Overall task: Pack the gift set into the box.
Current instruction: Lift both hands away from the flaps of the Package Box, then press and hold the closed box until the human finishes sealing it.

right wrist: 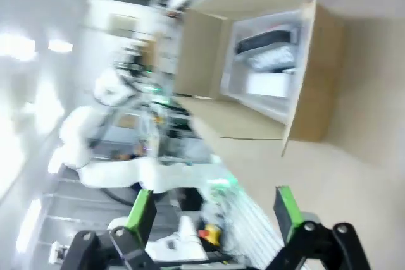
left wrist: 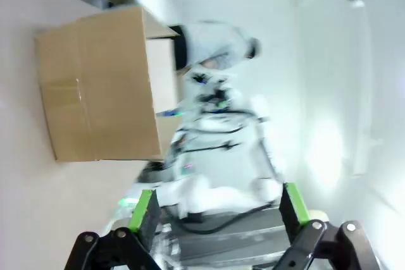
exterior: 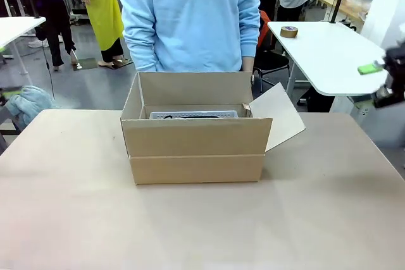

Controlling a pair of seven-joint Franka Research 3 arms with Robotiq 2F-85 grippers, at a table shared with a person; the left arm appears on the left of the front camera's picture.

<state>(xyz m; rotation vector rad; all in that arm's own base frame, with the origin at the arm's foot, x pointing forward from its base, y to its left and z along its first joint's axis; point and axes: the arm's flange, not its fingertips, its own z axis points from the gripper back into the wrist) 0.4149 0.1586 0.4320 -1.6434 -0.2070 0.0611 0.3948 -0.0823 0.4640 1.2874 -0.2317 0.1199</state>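
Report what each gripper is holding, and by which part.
Nothing is held. The left gripper and the right gripper are both open, with nothing between their fingers. The gift set lies inside the box, apart from both.

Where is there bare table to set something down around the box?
The table is bare on the robot's side of the box and to both sides, though an open flap juts into the right patch. Behind the box it is tight: the person stands close there.
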